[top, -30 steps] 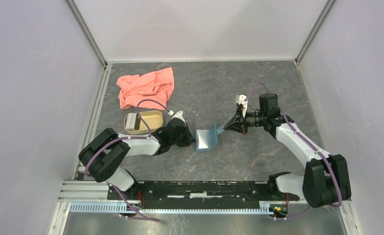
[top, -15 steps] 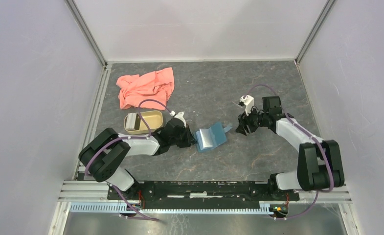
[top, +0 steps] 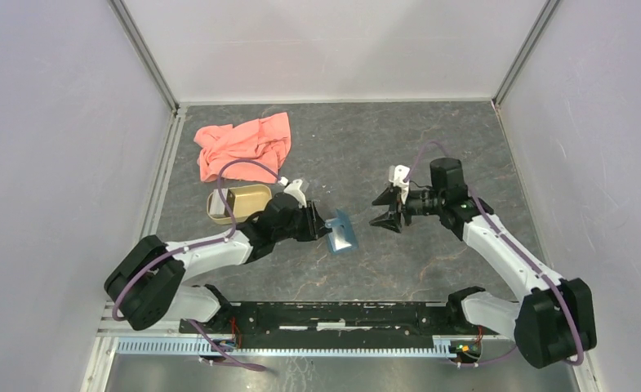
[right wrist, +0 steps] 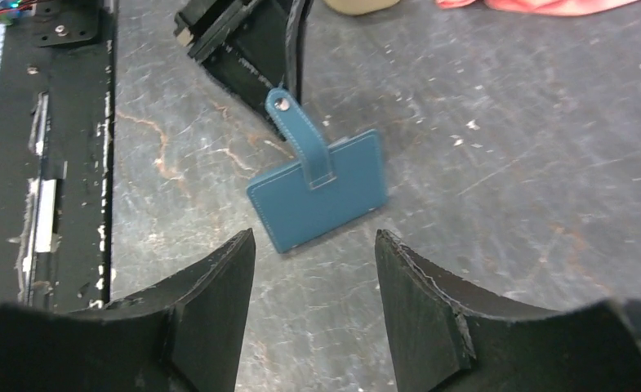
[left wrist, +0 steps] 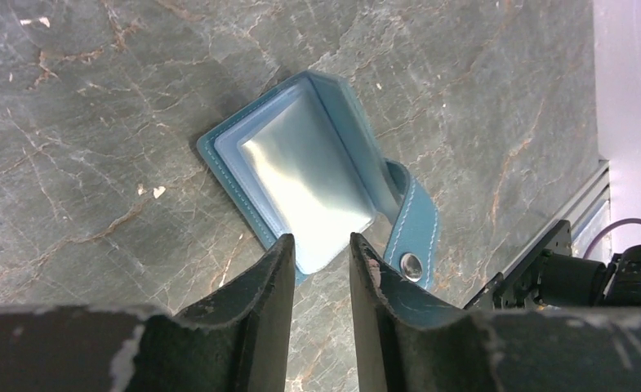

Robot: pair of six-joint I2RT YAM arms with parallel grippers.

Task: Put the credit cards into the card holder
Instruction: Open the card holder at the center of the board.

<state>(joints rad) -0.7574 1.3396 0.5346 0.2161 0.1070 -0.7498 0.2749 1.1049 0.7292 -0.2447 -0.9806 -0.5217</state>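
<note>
Holder (left wrist: pixel 300 175) lies half-open on the bench (left wrist: pixel 96 122), its near edge at the left fingers (left wrist: pixel 272 269), which are narrowly parted and gripping nothing. Right fingers (right wrist: pixel 223 282) are wide and empty. Unheld, the holder could flop shut or skid under a card.

The teal card holder (top: pixel 341 233) lies on the desk (top: pixel 431 147), cover propped partly open. Its pale-blue inner pocket faces up, and its snap tab (left wrist: pixel 411 237) is unfastened.

Walls: you've got plain white panels (top: pixel 341 49) on three sides.
Floor: dark grey marbled tabletop (top: pixel 366 139).
Near edge: aluminium rail (top: pixel 325 347).
Light: even, your shadows stay soft.
</note>
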